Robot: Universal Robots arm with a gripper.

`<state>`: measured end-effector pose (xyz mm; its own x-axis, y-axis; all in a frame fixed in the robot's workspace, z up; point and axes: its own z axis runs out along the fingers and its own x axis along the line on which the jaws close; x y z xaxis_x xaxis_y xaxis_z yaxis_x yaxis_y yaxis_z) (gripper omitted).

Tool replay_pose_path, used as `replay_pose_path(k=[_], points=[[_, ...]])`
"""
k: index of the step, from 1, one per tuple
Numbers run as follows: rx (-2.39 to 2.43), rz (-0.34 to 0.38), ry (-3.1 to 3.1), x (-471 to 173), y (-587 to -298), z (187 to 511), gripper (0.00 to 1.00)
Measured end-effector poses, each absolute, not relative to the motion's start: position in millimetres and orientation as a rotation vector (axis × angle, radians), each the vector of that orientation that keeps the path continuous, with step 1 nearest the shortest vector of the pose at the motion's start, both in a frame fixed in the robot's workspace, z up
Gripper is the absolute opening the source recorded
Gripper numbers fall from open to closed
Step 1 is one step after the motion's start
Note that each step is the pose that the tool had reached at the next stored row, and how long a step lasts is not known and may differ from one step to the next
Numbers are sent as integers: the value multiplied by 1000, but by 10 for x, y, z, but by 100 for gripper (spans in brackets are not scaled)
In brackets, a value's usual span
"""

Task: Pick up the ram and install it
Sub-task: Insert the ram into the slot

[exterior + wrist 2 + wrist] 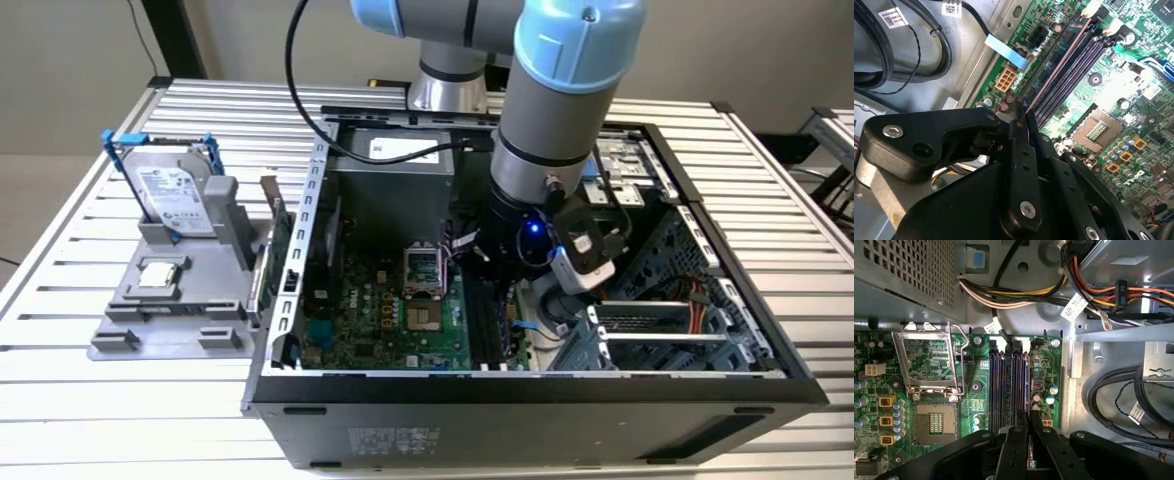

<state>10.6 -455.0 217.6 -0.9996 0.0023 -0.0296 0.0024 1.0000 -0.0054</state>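
Note:
My gripper [498, 290] reaches down inside the open computer case [534, 385], over the black memory slots [1004, 385] of the green motherboard [387, 310]. In both wrist views its black fingers [1016, 130] are shut on the ram, a thin board seen edge-on. A greenish strip of the ram [1029, 454] shows between the fingers. Its long top edge [1056, 70] runs in line with the outermost slot, next to the board's edge. Whether the ram is seated in that slot is hidden by the gripper [1030, 426].
The open CPU socket [934, 425] lies beside the slots. A power supply [387, 180] and bundled wires [1019, 297] crowd one end, and thick black cables [1124, 405] lie beyond the board's edge. A drive cage [667, 330] flanks the arm. Outside stands a hard drive [174, 195] on a grey fixture.

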Motion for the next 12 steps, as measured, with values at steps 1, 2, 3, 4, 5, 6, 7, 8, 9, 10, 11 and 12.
replay_pose_path(k=[1, 2, 3, 4, 5, 6, 7, 8, 9, 10, 11, 12], points=[[4, -8, 3112, 106, -4550, 2176, 0], [4, -8, 3112, 107, -4550, 2176, 0], [4, -8, 3112, 107, -4550, 2176, 0], [4, -8, 3112, 107, -4550, 2176, 0], [4, -8, 3112, 107, -4551, 2176, 0], [4, -8, 3112, 107, -4550, 2177, 0], [4, -8, 3112, 107, -4550, 2183, 0], [4, -10, 3112, 107, -4550, 2194, 0], [3, -11, 3112, 107, -4550, 2207, 0], [3, -12, 3112, 107, -4551, 2227, 0], [3, -13, 3112, 107, -4551, 2244, 0], [5, -14, 3112, 107, -4550, 2257, 0]])
